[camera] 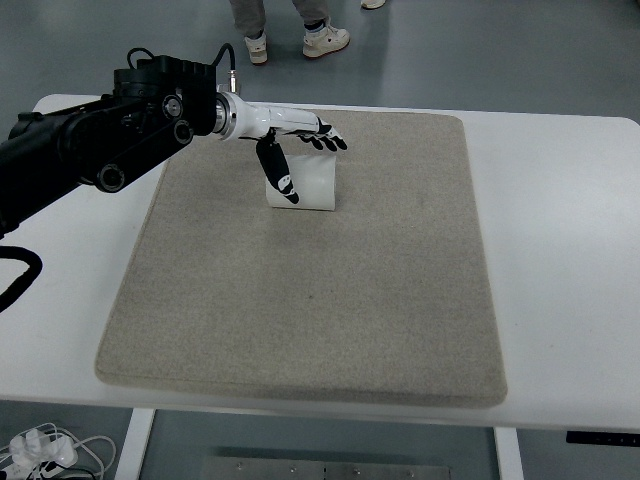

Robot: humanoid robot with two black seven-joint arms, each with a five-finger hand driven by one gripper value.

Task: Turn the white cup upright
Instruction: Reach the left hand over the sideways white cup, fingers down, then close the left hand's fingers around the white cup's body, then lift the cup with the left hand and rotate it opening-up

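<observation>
Your left hand (295, 150) is open around the white cup (305, 180) at the mat's (400, 300) 12 o'clock, thumb on its front. It looks light, rigid, slippery: grip mid-wall, gently.

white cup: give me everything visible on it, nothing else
The white cup is plain, opaque and unmarked, probably plastic or paper. It stands on the far part of the grey mat, its sides flaring slightly toward the base. Which end is open cannot be told. The left hand covers its top: the thumb runs down the left side, the fingers reach over the far rim, but it is not yet grasped. Nothing else touches it.
</observation>
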